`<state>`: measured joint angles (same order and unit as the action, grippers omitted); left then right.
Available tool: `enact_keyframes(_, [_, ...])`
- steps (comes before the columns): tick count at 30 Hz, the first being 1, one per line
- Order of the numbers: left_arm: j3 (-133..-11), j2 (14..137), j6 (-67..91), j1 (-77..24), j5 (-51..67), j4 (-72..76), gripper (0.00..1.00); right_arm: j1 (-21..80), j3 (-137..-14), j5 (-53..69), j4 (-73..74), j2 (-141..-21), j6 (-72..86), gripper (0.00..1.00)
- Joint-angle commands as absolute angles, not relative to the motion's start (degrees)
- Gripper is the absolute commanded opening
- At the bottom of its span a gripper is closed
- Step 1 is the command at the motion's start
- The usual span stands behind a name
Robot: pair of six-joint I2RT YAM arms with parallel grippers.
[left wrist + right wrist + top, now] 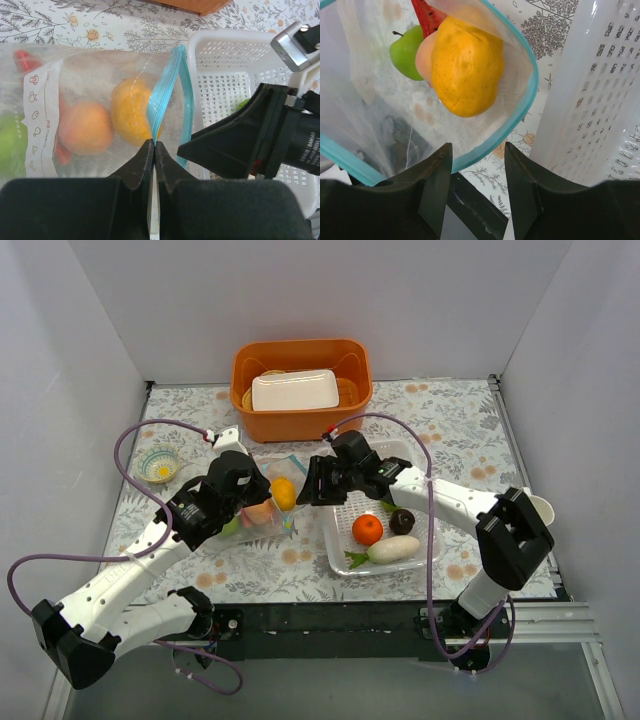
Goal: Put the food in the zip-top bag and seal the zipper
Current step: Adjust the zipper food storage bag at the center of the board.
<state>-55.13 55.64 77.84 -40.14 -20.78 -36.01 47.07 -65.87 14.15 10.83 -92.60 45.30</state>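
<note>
The clear zip-top bag lies mid-table with its mouth held open. Inside are a yellow mango, a peach, a green apple and a red chili pepper. My left gripper is shut on the blue-teal zipper at the mouth edge. My right gripper is open and empty, just outside the bag's mouth by the zipper strip. An orange, a dark purple fruit and a white radish lie in the white mesh basket.
An orange tub with a white tray inside stands at the back. A small patterned bowl sits at the left. A white cup is at the right edge. White walls enclose the table.
</note>
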Motion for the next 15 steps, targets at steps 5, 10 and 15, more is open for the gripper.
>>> enact_keyframes(5, [-55.2, 52.1, 78.8, -40.2, -22.7, -37.0, 0.0, 47.5, -71.9, 13.4, 11.0, -95.9, 42.4, 0.29])
enact_keyframes(10, [-57.3, 51.8, 80.2, -40.2, -27.0, -39.2, 0.0, 47.6, -79.9, 12.0, 13.5, -95.3, 37.9, 0.06])
enact_keyframes(15, [-60.1, 50.5, 79.3, -40.2, -29.9, -40.2, 0.0, 48.5, -92.9, 16.9, 19.1, -99.8, 32.1, 0.02])
